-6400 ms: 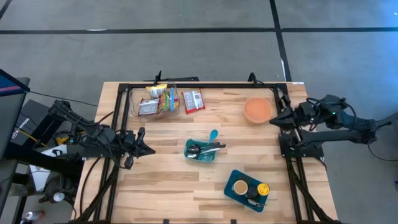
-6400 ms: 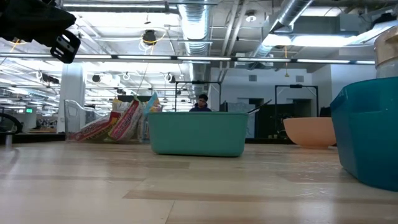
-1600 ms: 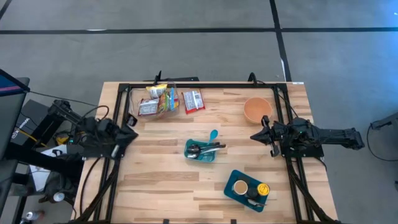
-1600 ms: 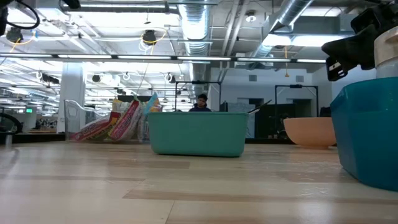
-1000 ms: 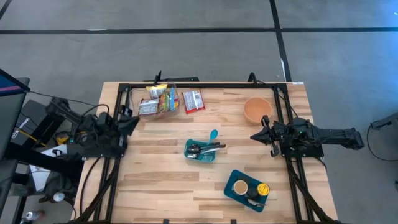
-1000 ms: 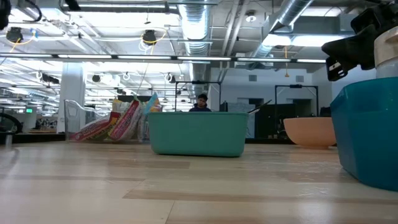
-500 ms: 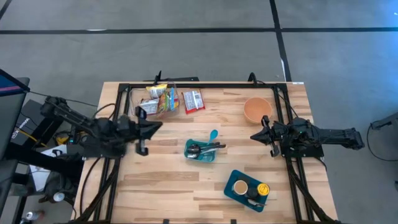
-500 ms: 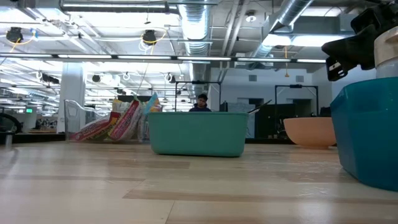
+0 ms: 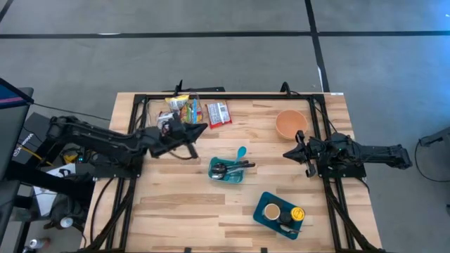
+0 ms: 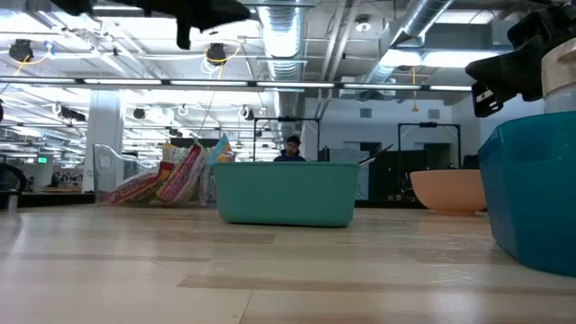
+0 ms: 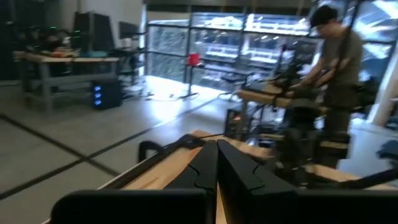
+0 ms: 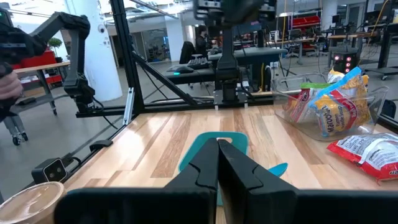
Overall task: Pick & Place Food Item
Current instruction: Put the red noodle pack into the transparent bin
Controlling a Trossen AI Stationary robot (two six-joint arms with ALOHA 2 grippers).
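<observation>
Several snack packets stand in a clear bin (image 9: pixel 179 112) at the table's far left; the low view shows the bin (image 10: pixel 175 175) too. A red packet (image 9: pixel 219 114) lies flat on the table just right of the bin. My left gripper (image 9: pixel 204 127) is shut and empty, held level and high over the table just near of the bin and the red packet. The left wrist view shows its fingers (image 11: pixel 216 163) closed together. My right gripper (image 9: pixel 287 154) waits shut and empty at the table's right side, pointing left; its fingers (image 12: pixel 217 163) are closed.
An orange bowl (image 9: pixel 291 124) sits at the far right. A teal bin with utensils (image 9: pixel 228 169) stands mid-table, and a teal tray with a cup (image 9: pixel 280 211) at the near right. A black frame (image 9: pixel 232 96) runs along the table's edges. A person (image 11: pixel 339 68) stands beyond the table.
My left gripper has swung from the table's left edge out over the table toward the right and slightly far, ending just near of the snack bin. It has turned as it went and stayed shut.
</observation>
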